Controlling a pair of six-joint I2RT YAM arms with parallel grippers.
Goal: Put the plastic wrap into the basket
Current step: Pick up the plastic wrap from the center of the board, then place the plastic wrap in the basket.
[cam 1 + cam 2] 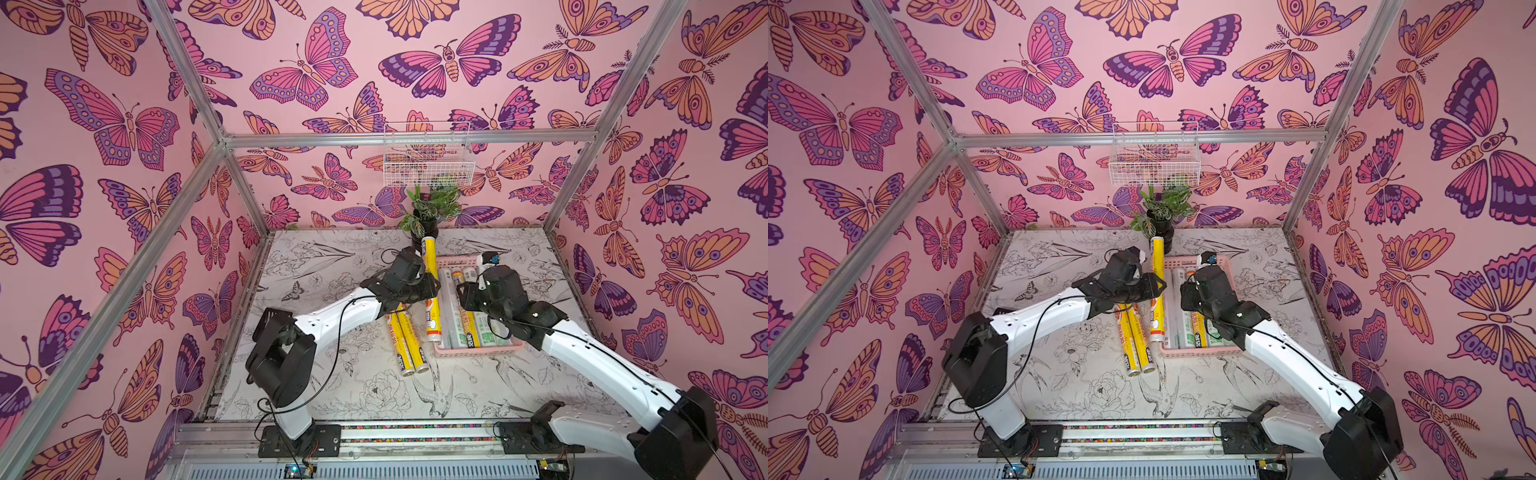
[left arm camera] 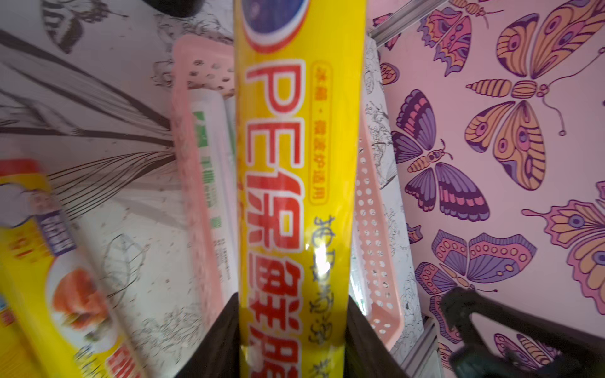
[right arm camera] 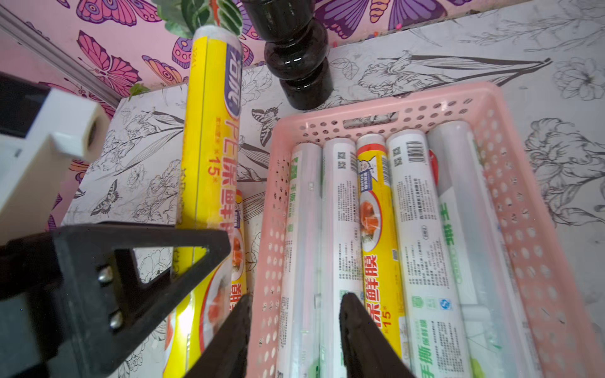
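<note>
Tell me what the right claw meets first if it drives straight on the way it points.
Most likely the silvery-clear plastic wrap rolls with green print lying in the shallow pink perforated plastic basket; the open right claw points down at them. Depth is hard to judge.

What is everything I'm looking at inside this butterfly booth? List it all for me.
held roll: one, yellow, lifted beside the pink basket
loose rolls: two, yellow, side by side on the table next to the basket
silvery rolls: four, silvery-clear with green print, in the basket
basket yellow roll: one, yellow, between the silvery rolls
pink basket: one, pink, on the table
wire basket: one, white, on the back wall
plant: one, green in a black vase, at the table's back
table: one, white with flower drawings
left hand: black, shut on the held roll
right hand: black, open above the basket
</note>
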